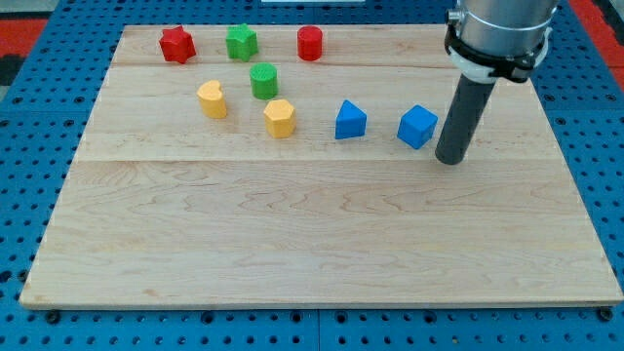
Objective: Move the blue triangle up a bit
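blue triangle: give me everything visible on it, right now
The blue triangle is a small solid block in glossy blue, its peak toward the view's top, lying flat on the wooden board. Nothing touches it. The yellow block lies to its left, the blue cube to its right. My tip is beyond that cube, well clear.

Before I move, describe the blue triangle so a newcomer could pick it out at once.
Start at the wooden board and look to its upper right part, where two blue blocks sit side by side, left of my tip. The blue triangle is the left one, farther from my tip. Unlike the blue cube beside it, it rises to a peaked top.
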